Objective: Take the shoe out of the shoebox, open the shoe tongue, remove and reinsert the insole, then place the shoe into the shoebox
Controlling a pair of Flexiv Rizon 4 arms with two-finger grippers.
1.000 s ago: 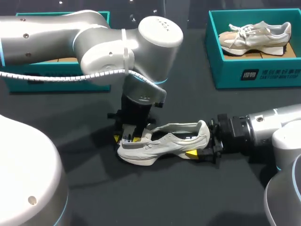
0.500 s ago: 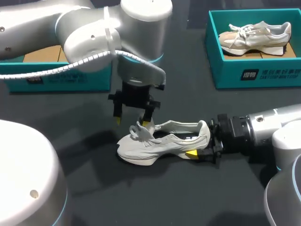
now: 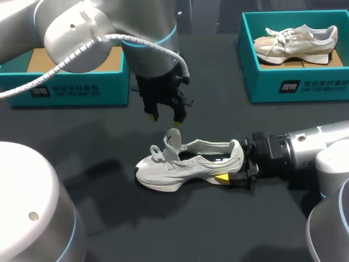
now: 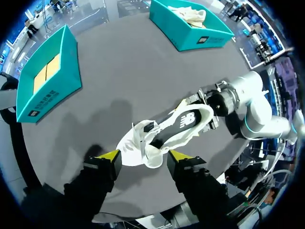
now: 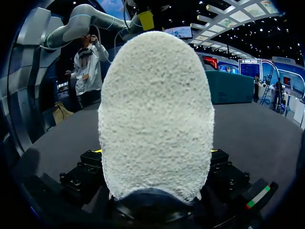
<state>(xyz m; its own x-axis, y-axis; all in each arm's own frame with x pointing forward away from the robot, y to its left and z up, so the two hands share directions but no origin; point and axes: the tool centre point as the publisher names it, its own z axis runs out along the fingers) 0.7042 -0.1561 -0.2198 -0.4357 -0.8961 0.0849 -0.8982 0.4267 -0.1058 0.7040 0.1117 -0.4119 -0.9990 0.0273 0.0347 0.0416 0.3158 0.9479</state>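
Note:
A pale grey shoe (image 3: 188, 164) stands on its sole on the dark table, toe toward my left, with its tongue (image 3: 173, 139) standing up from the opening. My left gripper (image 3: 164, 118) hangs open above the tongue and touches nothing. From the left wrist, the shoe (image 4: 167, 133) lies beyond the open left gripper (image 4: 143, 157), clear of both yellow tips. My right gripper (image 3: 232, 162) is shut on the shoe's heel, one finger on each side. The heel (image 5: 155, 114) fills the right wrist view, and the right gripper (image 5: 155, 153) clamps it low down.
A teal shoebox (image 3: 65, 87) with a bare cardboard floor stands at the back left. A second teal box (image 3: 294, 84) at the back right holds another pale shoe (image 3: 294, 43). Both boxes, left (image 4: 45, 86) and right (image 4: 190, 31), also show from the left wrist.
My left gripper let go at the shoe's laces and rose up and back, leaving the tongue pulled upright. The right arm and the shoe's heel have stayed put.

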